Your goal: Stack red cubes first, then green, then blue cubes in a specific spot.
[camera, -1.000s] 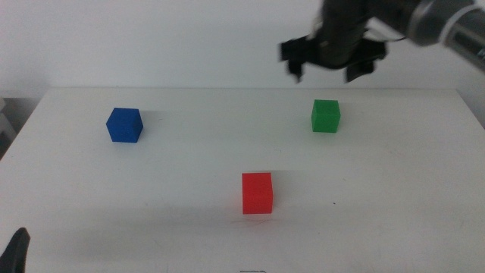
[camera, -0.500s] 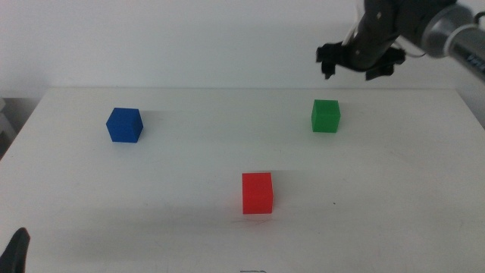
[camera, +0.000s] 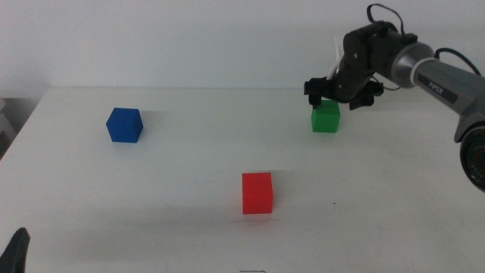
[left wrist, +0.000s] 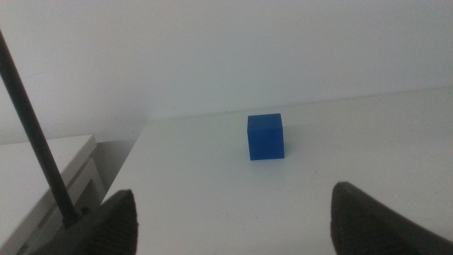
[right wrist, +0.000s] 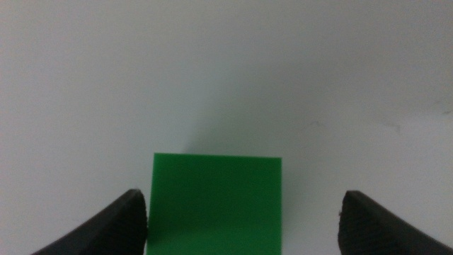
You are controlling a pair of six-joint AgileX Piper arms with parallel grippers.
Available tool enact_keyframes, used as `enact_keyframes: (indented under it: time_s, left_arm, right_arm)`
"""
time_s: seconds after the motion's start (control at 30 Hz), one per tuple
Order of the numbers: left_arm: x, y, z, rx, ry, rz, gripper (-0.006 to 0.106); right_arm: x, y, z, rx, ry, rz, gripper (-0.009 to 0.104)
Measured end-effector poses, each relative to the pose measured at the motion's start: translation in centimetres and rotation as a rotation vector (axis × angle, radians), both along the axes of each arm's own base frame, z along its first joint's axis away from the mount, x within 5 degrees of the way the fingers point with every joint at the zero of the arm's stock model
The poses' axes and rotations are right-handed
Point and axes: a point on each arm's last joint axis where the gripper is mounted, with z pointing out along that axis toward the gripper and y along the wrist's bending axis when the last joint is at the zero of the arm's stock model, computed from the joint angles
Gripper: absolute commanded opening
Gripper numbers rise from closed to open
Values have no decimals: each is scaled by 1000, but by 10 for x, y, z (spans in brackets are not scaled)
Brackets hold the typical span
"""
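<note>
Directly under the right end effector (camera: 339, 95), green cube (camera: 326, 117), jaws spread

The right arm (camera: 436, 72) is a grey tube ending in a bulky black wrist, with thin black cables looping above the dark two-jawed right gripper (camera: 337, 95), while the left gripper (left wrist: 233, 219) shows blunt matte-black jaws.

You have the blue cube (camera: 124, 124) far left on the table (camera: 182, 220), the green cube (camera: 326, 117) far right, and the red cube (camera: 257, 192) nearer, between them.
</note>
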Motion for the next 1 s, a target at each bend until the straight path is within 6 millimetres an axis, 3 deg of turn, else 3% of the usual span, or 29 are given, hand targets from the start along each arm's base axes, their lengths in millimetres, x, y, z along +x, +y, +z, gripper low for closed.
enact_keyframes:
  time_s: [0.2,0.3,0.4,0.43,0.57,0.63,0.77,0.83,1.0]
  left_arm:
    - [0,0,0,0,0,0,94]
    - [0,0,0,0,0,0,94]
    - [0,0,0,0,0,0,94]
    - [0,0,0,0,0,0,94]
    - [0,0,0,0,0,0,94]
    - [0,0,0,0,0,0,94]
    - [0,0,0,0,0,0,94]
    - [0,0,0,0,0,0,94]
    - [0,0,0,0,0,0,94]
  right_arm:
    - [2,2,-15,6,22,-1,73]
    - [3,2,-19,6,24,0,51]
    - [3,2,-19,5,24,3,6]
    - [3,2,-19,1,25,9,-2]
    - [-1,1,-16,-35,58,40,-1]
    - [-9,3,-6,-67,78,57,-1]
    - [-41,13,44,-102,19,81,-1]
    - [-70,19,74,-94,-28,80,-1]
    - [-145,34,118,-12,-103,64,-1]
